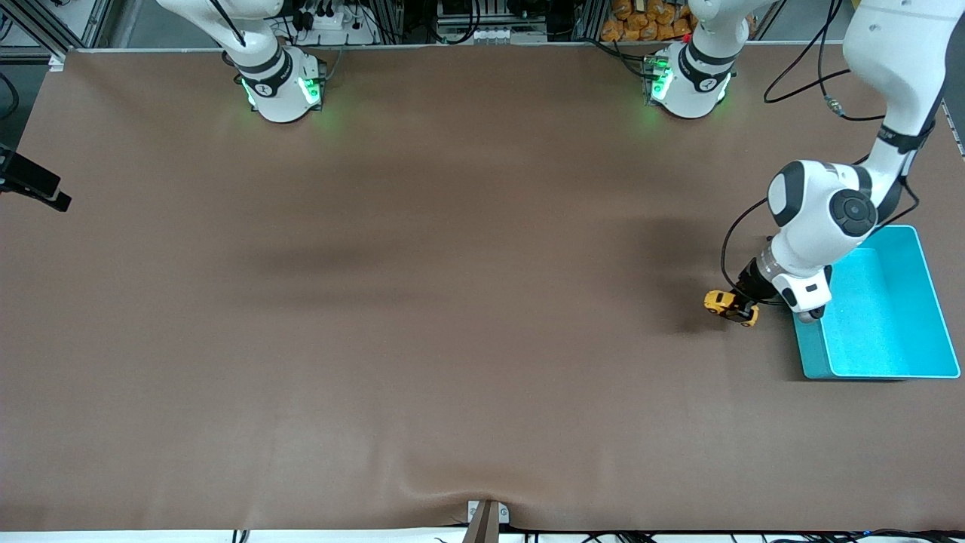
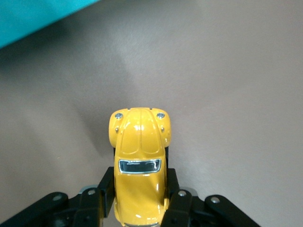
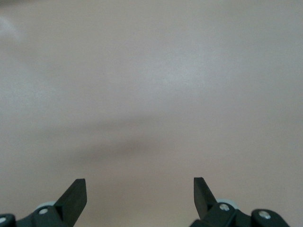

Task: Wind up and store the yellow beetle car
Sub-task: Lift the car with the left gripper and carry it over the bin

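Yellow beetle car (image 2: 140, 165) hung above the brown desk (image 1: 422, 302) just beside the turquoise bin (image 1: 874, 369), the left gripper (image 2: 140, 201) clamped on its rear flanks. To wind well, it probably needed to drag the car backward with wheels pressed down. The right gripper (image 3: 139, 194) waited with jaws spread.

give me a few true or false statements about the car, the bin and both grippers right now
1. The left gripper is shut on the yellow beetle car. True.
2. The car lies inside the turquoise bin. False: it is held above the brown table, beside the bin.
3. The right gripper holds the car. False: it is open, holds nothing, and has only bare table under it.
4. The bin stands at the left arm's end of the table. True.
5. The car lies on its roof. False: its roof and windscreen face up.
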Action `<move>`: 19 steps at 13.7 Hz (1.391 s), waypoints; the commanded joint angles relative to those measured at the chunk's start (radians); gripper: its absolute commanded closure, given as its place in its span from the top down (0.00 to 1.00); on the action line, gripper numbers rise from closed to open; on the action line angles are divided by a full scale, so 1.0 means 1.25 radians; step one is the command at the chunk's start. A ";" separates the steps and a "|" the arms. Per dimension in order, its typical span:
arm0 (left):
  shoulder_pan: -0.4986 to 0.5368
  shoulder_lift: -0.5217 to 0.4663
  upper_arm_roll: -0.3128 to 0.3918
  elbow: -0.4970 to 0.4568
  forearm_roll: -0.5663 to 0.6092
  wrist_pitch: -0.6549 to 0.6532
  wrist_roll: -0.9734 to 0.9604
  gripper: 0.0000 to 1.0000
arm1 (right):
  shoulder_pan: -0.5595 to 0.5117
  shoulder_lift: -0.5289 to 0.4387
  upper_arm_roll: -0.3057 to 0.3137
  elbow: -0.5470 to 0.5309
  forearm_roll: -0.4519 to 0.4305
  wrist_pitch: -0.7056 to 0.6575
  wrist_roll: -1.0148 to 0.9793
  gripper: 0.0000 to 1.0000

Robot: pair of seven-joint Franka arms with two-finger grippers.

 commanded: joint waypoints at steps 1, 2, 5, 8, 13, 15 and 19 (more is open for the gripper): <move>-0.002 -0.027 -0.002 0.057 0.003 -0.098 0.047 0.00 | -0.010 -0.012 0.008 -0.009 -0.008 0.003 0.004 1.00; -0.001 -0.032 -0.002 0.069 0.003 -0.123 0.071 0.00 | -0.010 -0.012 0.008 -0.009 -0.008 0.002 0.004 1.00; 0.017 -0.034 0.000 0.125 0.002 -0.187 0.152 0.00 | -0.010 -0.011 0.008 -0.009 -0.008 0.007 0.004 1.00; 0.037 -0.028 0.010 0.180 0.003 -0.249 0.252 0.00 | -0.010 -0.011 0.008 -0.011 -0.008 0.007 0.004 1.00; 0.104 -0.025 0.010 0.209 0.003 -0.272 0.451 0.00 | -0.021 -0.011 0.008 -0.011 -0.006 0.008 0.003 1.00; 0.131 -0.019 0.010 0.213 0.003 -0.272 0.538 0.00 | -0.020 -0.012 0.008 -0.007 -0.008 0.007 0.004 1.00; 0.166 0.038 0.016 0.258 0.004 -0.270 0.716 0.00 | -0.015 -0.011 0.010 -0.007 -0.004 0.001 0.004 1.00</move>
